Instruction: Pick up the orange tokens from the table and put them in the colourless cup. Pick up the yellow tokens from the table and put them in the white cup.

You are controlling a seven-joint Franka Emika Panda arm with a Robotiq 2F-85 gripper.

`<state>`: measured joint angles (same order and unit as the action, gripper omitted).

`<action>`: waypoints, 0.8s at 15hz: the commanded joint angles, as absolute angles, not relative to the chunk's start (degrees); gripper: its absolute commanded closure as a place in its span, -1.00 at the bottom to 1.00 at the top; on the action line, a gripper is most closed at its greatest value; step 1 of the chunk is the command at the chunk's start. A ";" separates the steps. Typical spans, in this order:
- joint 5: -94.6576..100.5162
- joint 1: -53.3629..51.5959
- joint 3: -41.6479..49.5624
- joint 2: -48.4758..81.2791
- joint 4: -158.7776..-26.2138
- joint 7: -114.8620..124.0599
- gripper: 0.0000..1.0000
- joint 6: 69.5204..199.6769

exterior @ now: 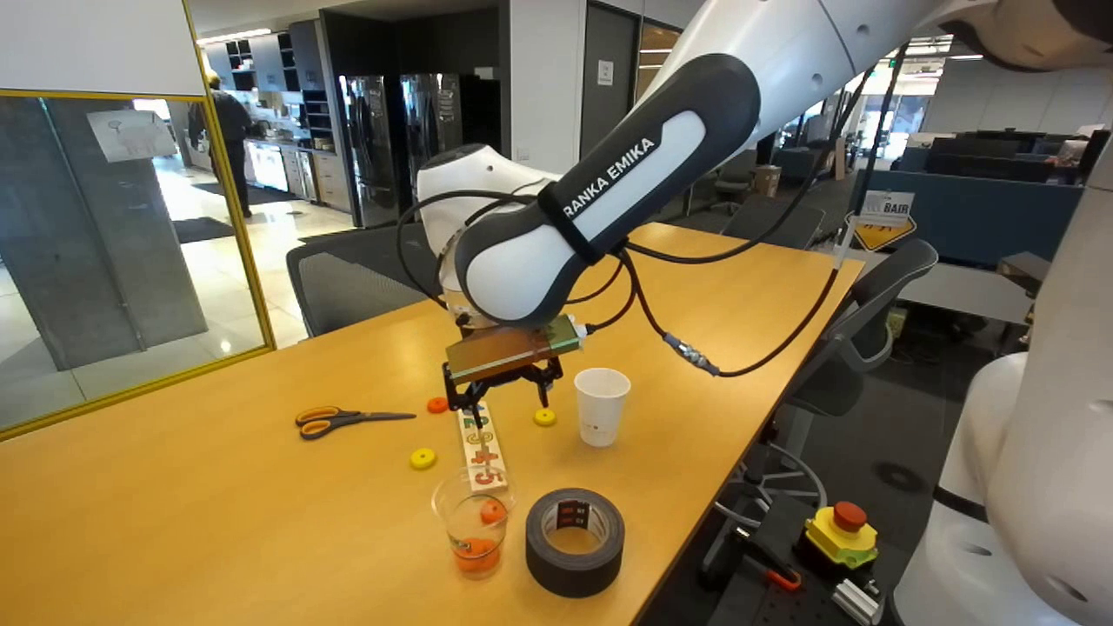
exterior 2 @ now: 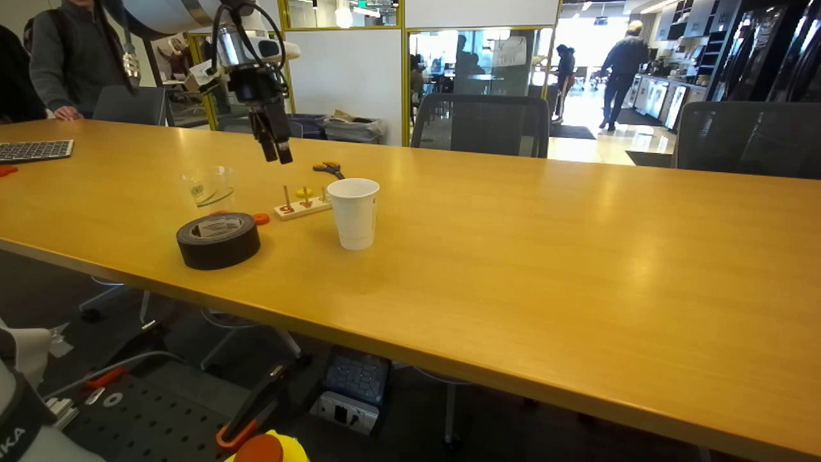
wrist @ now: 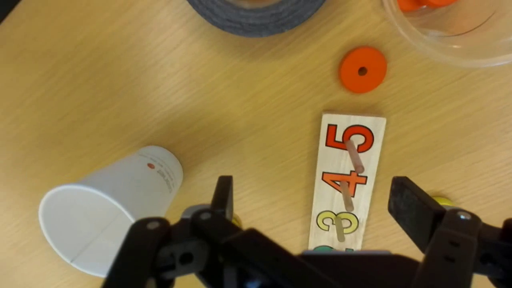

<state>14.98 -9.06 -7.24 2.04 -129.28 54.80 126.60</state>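
Observation:
My gripper (exterior: 511, 410) is open above the numbered board, its fingers apart with nothing between them; the wrist view also shows this gripper (wrist: 313, 188). Orange tokens (exterior: 476, 555) lie inside the colourless cup (exterior: 452, 513). Another orange token (wrist: 363, 70) rests on the table between that cup and the board. A further orange token (exterior: 437, 405) sits beyond the board. Yellow tokens lie on either side of the board: one yellow token (exterior: 423, 458) on the scissors' side, another yellow token (exterior: 544, 417) near the upright white cup (exterior: 602, 407). Fingers partly cover both in the wrist view.
A white board with numbers and upright pegs (wrist: 348, 160) lies under the gripper. The black tape roll (exterior: 574, 543) stands close beside the colourless cup. Orange-handled scissors (exterior: 348, 420) lie farther back. A keyboard (exterior 2: 35, 151) is at the table's far end.

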 commanded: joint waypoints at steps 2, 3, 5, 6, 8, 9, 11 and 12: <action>6.68 -9.07 -8.00 0.81 -130.67 53.60 -1.00 125.36; 4.39 -8.97 -8.06 0.80 -130.94 52.67 -1.00 125.86; -0.11 -8.72 -7.96 0.77 -131.90 50.95 -1.00 127.02; -1.69 -8.67 -7.92 0.75 -132.32 50.19 -1.00 127.48; -4.05 -8.53 -7.80 0.78 -133.31 48.01 -1.00 128.71; -5.05 -8.48 -7.75 0.74 -133.90 46.51 -1.00 129.43; -5.26 -8.57 -7.76 0.86 -134.80 44.38 -1.00 131.22; -4.83 -8.64 -7.76 1.10 -135.04 43.67 -1.00 131.98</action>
<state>-3.60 -8.83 -7.73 2.05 -133.23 47.30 128.93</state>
